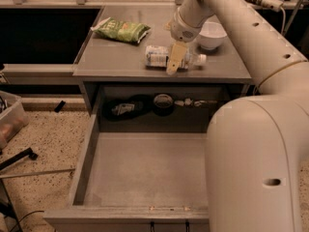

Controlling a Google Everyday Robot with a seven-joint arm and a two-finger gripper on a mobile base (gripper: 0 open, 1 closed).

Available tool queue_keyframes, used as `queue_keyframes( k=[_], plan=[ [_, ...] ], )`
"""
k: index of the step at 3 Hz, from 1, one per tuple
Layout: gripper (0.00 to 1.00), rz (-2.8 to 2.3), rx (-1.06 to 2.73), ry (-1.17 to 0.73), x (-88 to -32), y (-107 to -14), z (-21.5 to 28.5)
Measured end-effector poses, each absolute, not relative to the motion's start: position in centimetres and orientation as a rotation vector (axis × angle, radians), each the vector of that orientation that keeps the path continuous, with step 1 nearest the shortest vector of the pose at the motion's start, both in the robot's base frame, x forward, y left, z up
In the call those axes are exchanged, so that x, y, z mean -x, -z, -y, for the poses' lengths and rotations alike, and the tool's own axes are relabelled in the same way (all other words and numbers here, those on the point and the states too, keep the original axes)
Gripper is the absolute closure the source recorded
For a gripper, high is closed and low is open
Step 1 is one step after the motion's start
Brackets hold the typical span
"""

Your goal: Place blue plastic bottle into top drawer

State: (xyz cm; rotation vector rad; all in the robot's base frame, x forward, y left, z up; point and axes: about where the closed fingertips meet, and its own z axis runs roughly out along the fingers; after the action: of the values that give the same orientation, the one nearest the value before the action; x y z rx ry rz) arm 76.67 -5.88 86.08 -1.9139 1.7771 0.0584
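Observation:
The blue plastic bottle [157,56] lies on its side on the grey counter top [116,57], white cap pointing right. My gripper [175,64] hangs from the white arm directly over the bottle's middle and reaches down across its near side. The top drawer [89,149] is pulled wide open below the counter, and its flat grey floor is empty at the front.
A green snack bag [120,30] lies at the counter's back left. A white bowl [211,34] stands at the back right, next to the arm. Dark objects [120,109] and a round item [163,102] sit in the back of the drawer. A plastic bin [9,120] stands on the floor at the left.

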Motion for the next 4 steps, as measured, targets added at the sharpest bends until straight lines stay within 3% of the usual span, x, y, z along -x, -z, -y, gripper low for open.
queue_keyframes(
  k=[1,2,4],
  plan=[
    [0.00,-1.817,1.877,-0.102,-77.63,-84.62,6.60],
    [0.19,-1.816,1.875,-0.103,-77.75,-84.57,6.56],
    [0.65,-1.816,1.875,-0.103,-77.75,-84.73,6.56]
  ],
)
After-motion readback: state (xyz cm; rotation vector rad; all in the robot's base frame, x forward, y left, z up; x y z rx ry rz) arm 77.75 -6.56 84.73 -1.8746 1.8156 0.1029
